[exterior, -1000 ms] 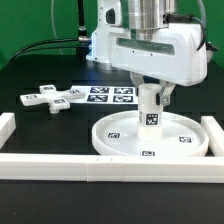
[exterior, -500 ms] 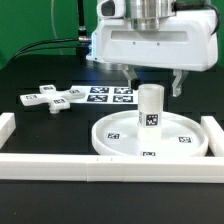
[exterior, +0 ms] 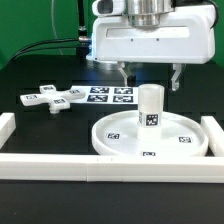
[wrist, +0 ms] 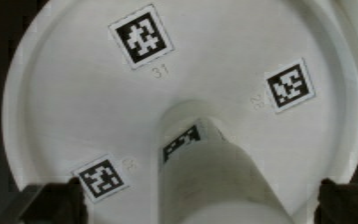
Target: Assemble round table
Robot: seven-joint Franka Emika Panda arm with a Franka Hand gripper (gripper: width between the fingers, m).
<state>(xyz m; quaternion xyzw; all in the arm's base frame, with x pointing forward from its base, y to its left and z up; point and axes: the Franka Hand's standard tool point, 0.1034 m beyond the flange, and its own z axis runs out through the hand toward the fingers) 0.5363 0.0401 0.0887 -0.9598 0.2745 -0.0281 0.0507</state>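
The large rimmed round disc (exterior: pixel 153 136) lies on the black table against the front border bar. The short cylinder leg (exterior: pixel 150 107) stands upright at its centre, tagged side facing the camera. My gripper (exterior: pixel 150 72) is open and empty, hovering just above the leg's top, one finger on each side and clear of it. The cross-shaped base (exterior: pixel 54 98) lies flat at the exterior view's left. In the wrist view the leg (wrist: pixel 220 165) rises from the disc (wrist: pixel 105 90) between my dark fingertips (wrist: pixel 55 203).
The marker board (exterior: pixel 108 95) lies behind the disc, beside the base. Long white border bars run along the front (exterior: pixel 100 166) and both sides (exterior: pixel 6 126) of the work area. Green backdrop and cables stand behind.
My gripper opened and let go of the leg, then rose slightly while shifting sideways and turning. The leg stays standing on the disc.
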